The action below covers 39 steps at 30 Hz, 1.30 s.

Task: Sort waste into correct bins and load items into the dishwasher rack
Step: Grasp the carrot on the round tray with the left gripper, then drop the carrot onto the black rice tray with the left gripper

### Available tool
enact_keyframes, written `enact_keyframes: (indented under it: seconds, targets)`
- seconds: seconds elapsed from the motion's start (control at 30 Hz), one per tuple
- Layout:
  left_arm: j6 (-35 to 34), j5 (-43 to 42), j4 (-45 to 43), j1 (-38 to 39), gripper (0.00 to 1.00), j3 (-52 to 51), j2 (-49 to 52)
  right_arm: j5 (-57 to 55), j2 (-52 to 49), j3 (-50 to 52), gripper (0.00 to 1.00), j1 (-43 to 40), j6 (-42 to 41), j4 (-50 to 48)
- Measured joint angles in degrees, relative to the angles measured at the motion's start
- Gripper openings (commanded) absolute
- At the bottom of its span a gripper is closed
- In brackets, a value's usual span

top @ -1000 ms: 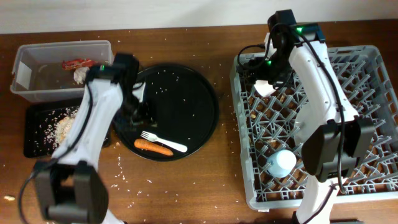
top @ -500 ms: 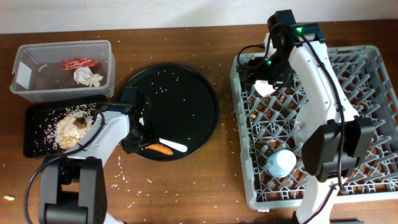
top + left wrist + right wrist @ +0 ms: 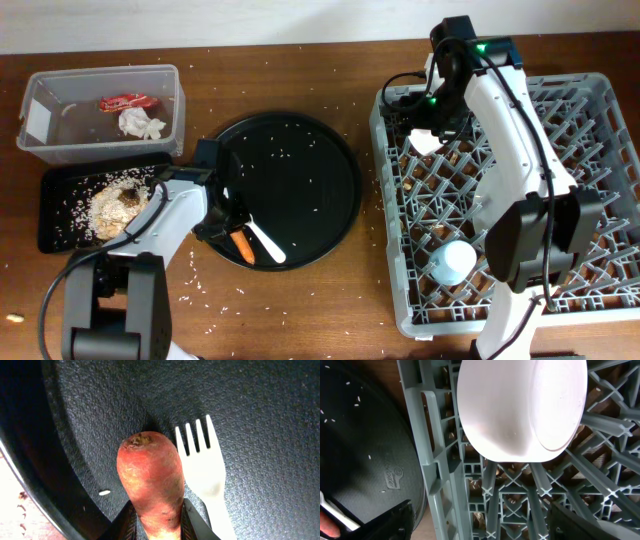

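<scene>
The orange carrot (image 3: pixel 243 245) lies at the front left of the round black tray (image 3: pixel 300 150), with the white fork (image 3: pixel 266 241) beside it. My left gripper (image 3: pixel 229 226) is shut on the carrot's thick end (image 3: pixel 150 480), and the fork's tines (image 3: pixel 202 467) sit just to its right. My right gripper (image 3: pixel 430 118) is open over the grey rack's (image 3: pixel 600 180) back left corner. The white bowl (image 3: pixel 520 405) rests on the pegs ahead of its spread fingers (image 3: pixel 480 525). A white cup (image 3: pixel 450 262) stands in the rack.
The clear tub (image 3: pixel 45 95) at back left holds the red wrapper (image 3: pixel 128 101) and white tissue (image 3: pixel 142 124). In front of it, the flat black tray (image 3: pixel 55 225) holds grain scraps (image 3: pixel 108 205) and a brown bit (image 3: pixel 130 196). Loose grains dot the table.
My left arm came down to the round tray and closed on the carrot. The carrot and fork have turned, and the round tray slid slightly right. The right arm is still.
</scene>
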<state>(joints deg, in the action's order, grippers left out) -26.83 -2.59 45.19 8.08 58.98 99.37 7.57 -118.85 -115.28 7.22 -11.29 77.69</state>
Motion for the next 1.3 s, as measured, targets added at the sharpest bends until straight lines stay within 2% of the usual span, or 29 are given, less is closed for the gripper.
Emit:
enact_keyframes:
  seconds: [0.03,0.13,0.37,0.4,0.5,0.6,0.63,0.67,0.73,0.87,0.93,1.2,1.3]
  targets:
    - [0.0,-0.2,1.4,0.0,0.29,0.7,0.0,0.0,0.0,0.0,0.84,0.0,-0.1,0.1]
    - [0.3,-0.2,4.2,0.0,0.38,4.0,0.1,-0.2,0.0,0.0,0.84,0.0,0.0,0.1]
    - [0.4,2.6,1.4,-0.1,0.41,1.4,0.2,-0.2,0.0,0.0,0.84,0.0,0.9,0.1]
    - [0.4,2.6,1.2,0.0,0.44,0.6,0.3,-0.2,0.0,0.0,0.83,0.0,0.9,0.1]
    - [0.4,2.6,-2.5,0.0,0.45,-1.2,0.3,-0.2,0.0,0.0,0.84,0.0,1.0,0.1]
    - [0.4,2.8,-6.3,0.0,0.43,-4.1,-0.3,-0.2,0.0,0.0,0.84,0.0,1.0,0.1]
    - [0.4,2.9,-6.8,0.0,0.31,-4.5,-0.5,-0.2,0.0,0.0,0.83,0.0,1.0,0.2]
    - [0.4,3.2,-7.2,0.0,0.24,-4.8,-0.8,-0.2,0.0,0.0,0.83,0.0,1.0,0.1]
    - [0.5,3.9,-7.7,-0.1,0.18,-5.0,-0.8,-0.2,0.0,0.0,0.84,0.0,1.0,0.1]
    - [0.4,3.4,-4.8,-0.1,0.17,-3.4,-0.5,-0.2,0.0,0.0,0.85,0.0,1.0,0.1]
    - [0.8,3.0,-1.4,0.0,0.17,-0.4,-0.4,-0.2,0.0,0.0,0.91,0.0,1.0,0.1]
    - [3.5,2.6,11.5,-0.3,0.17,20.7,-4.0,-0.2,0.0,0.0,0.91,0.0,1.0,1.0]
    - [3.7,2.4,13.5,-4.2,0.16,22.6,-6.2,-0.2,0.1,0.0,0.91,0.0,1.0,1.0]
